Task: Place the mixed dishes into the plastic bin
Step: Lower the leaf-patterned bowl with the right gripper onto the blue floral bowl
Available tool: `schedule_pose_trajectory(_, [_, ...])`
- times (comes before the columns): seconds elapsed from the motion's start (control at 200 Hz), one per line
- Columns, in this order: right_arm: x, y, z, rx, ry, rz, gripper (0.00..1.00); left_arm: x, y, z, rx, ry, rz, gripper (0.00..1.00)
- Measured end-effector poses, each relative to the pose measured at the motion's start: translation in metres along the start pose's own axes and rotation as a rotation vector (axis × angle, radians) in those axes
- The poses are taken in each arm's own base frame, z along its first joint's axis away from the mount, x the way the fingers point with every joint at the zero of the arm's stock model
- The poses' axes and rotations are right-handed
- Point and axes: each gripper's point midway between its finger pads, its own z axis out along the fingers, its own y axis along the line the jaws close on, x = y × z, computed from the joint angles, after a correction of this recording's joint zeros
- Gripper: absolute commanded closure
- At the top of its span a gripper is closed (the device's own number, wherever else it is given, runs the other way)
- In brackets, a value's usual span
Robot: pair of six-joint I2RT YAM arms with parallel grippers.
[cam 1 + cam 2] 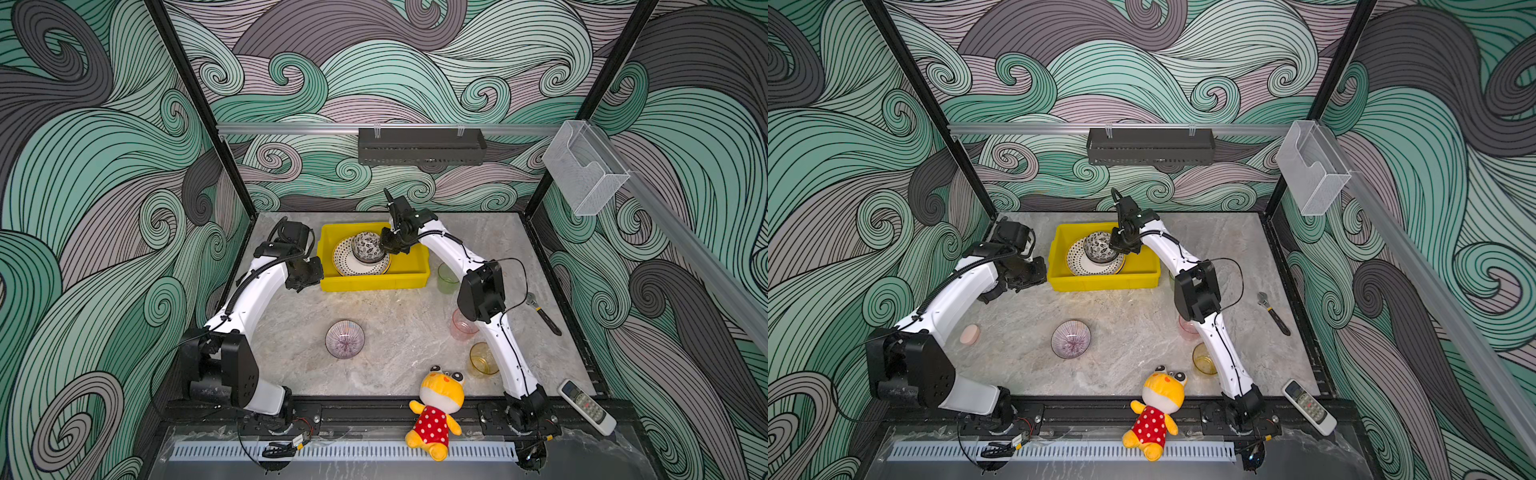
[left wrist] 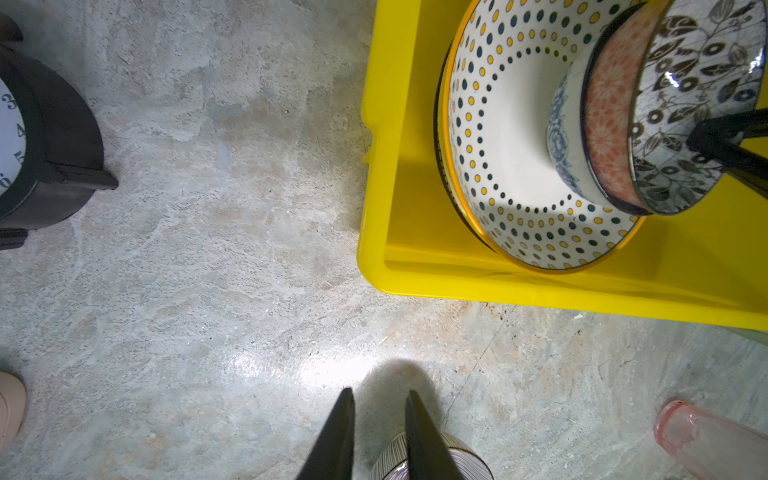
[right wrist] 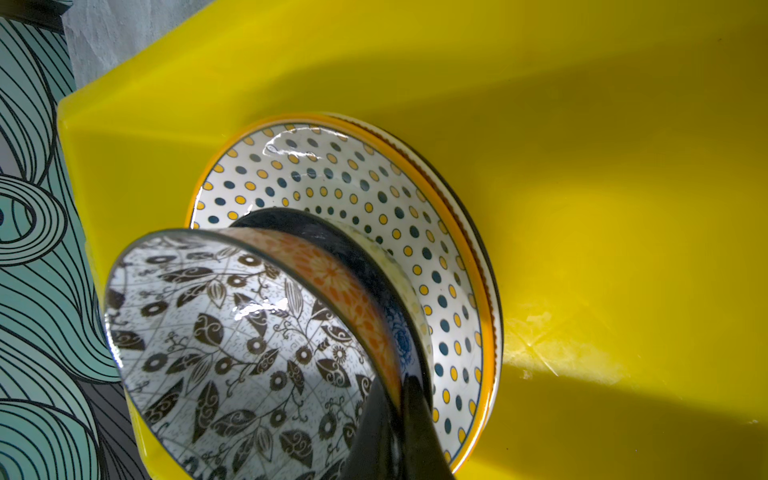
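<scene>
The yellow plastic bin (image 1: 374, 284) stands at the back of the table and holds stacked plates, a dotted plate (image 3: 353, 183) on top. A blue floral bowl (image 3: 401, 336) sits on that plate. My right gripper (image 3: 395, 378) is shut on the rim of a black-white bowl (image 3: 228, 340), orange outside, held tilted right over the blue floral bowl; whether they touch I cannot tell. My left gripper (image 2: 380, 395) hangs open and empty over the table by the bin's left front corner. On the table are a lilac bowl (image 1: 345, 338), a green cup (image 1: 446, 278), a pink cup (image 1: 461, 326) and an amber cup (image 1: 482, 359).
A yellow plush toy (image 1: 438, 411) lies at the front edge, with a remote (image 1: 586, 407) at the front right and a wrench (image 1: 542, 313) at the right. A black clock (image 2: 37, 137) stands left of the bin. A small pink disc (image 1: 970, 333) lies by the left arm.
</scene>
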Motion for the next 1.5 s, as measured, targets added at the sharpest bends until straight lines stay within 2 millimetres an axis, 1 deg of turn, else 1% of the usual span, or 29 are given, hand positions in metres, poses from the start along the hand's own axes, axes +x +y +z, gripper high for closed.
schedule_pose_trajectory(0.305, [0.0,0.0,0.0,-0.002,-0.001,0.009,0.87,0.0,0.0,0.0,0.001,0.002,-0.001,0.75])
schedule_pose_trajectory(1.106, [-0.004,0.005,-0.003,-0.017,-0.012,0.005,0.81,0.001,0.0,0.0,0.012,0.005,-0.008,0.75])
schedule_pose_trajectory(1.342, [-0.005,0.007,-0.008,-0.022,-0.02,0.002,0.78,0.001,-0.001,-0.004,0.023,-0.003,-0.007,0.75])
schedule_pose_trajectory(1.502, [-0.006,0.009,-0.011,-0.025,-0.024,0.0,0.78,0.003,0.0,-0.002,0.023,0.003,-0.008,0.75])
